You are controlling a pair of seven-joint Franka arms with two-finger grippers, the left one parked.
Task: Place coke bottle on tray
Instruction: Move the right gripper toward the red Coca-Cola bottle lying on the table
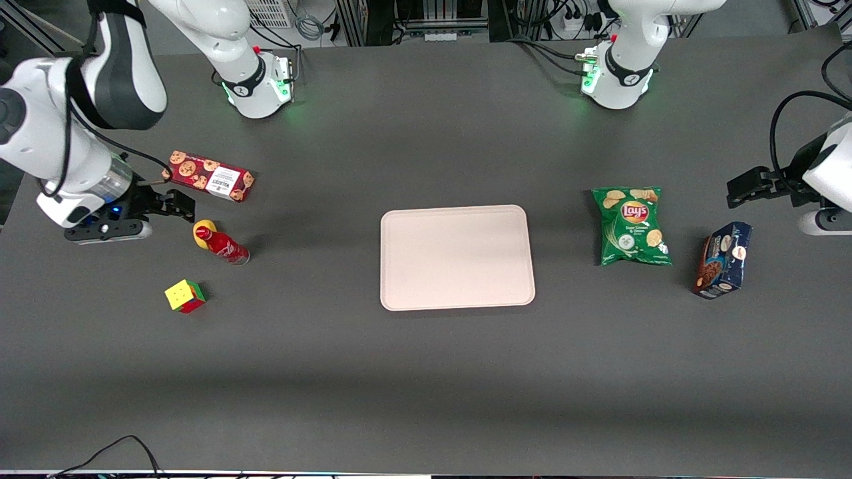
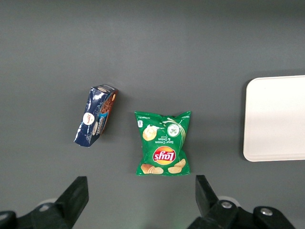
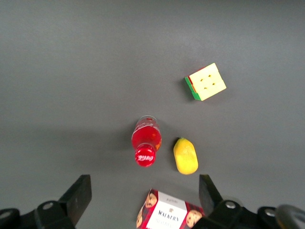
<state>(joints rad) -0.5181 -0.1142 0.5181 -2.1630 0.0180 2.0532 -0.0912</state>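
We hold the gripper (image 1: 170, 203) wide open above the table, near the coke bottle (image 1: 225, 246), which stands upright beside a yellow lump (image 3: 185, 155), well apart from the tray (image 1: 456, 257). We should descend centred on its cap, clear of the lump.

Red coke bottle (image 1: 224, 247) with white script, pale beige-pink tray (image 1: 456, 257), dark grey counter (image 1: 426, 372), black tool (image 1: 178, 203) hovering near the cookie box.
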